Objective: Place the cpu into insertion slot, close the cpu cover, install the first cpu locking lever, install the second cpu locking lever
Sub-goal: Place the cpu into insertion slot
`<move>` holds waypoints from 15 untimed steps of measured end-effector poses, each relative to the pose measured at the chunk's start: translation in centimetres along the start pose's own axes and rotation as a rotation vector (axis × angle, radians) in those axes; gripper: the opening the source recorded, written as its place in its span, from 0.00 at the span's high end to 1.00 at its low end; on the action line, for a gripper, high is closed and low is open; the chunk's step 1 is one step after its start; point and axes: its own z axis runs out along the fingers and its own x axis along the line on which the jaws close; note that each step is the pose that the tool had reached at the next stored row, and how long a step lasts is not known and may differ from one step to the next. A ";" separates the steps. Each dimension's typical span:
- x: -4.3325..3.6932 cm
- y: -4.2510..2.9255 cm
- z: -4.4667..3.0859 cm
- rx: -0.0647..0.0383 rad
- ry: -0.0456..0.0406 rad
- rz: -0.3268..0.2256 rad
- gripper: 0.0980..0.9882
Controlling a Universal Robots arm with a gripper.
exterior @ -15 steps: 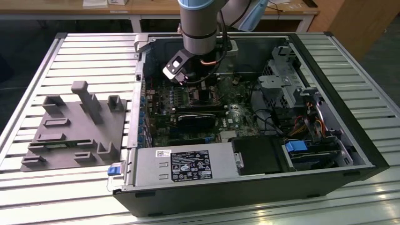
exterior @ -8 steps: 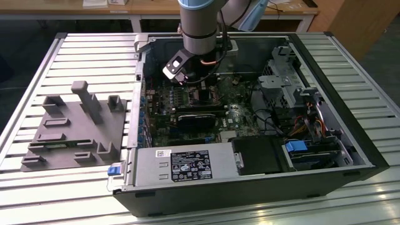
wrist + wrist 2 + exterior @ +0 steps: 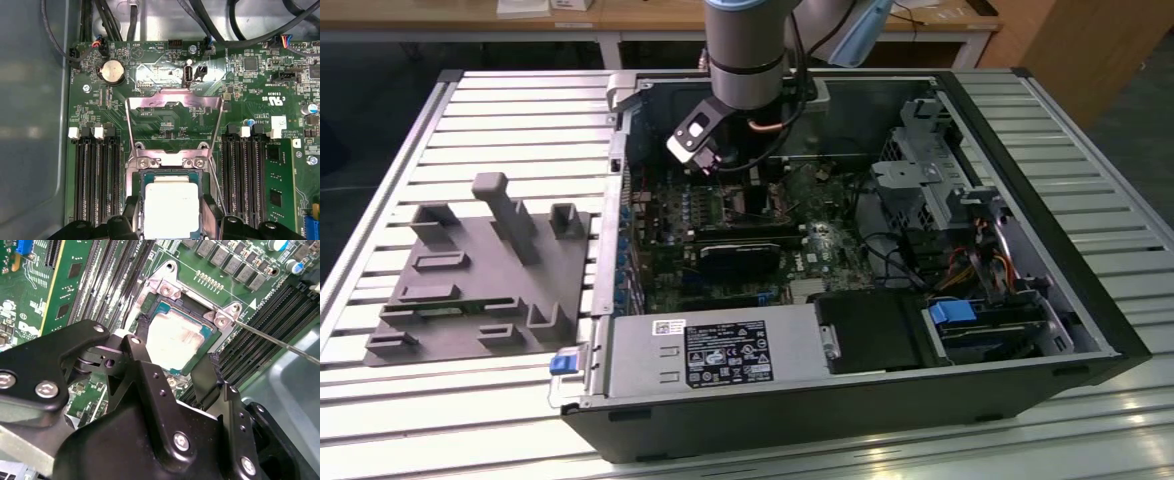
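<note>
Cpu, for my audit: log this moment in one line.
silver square cpu: in insertion slot; silver frame cover: open; gripper: at cpu

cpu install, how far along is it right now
Looks done: the cpu lies in the insertion slot. In hand: the hand is down at the cpu; it is open and does not grip the chip. Left: the cpu cover is swung open, off the chip, and a thin locking lever sticks out unlatched, so the cover and both levers remain.
</note>
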 end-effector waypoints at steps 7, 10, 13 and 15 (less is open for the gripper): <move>0.00 0.00 -0.06 0.000 -0.0003 0.000 0.44; 0.00 0.01 -0.08 0.000 -0.0002 0.000 0.58; 0.00 0.01 -0.11 0.000 -0.0003 0.000 0.71; 0.00 0.01 -0.12 0.000 -0.0003 0.000 0.84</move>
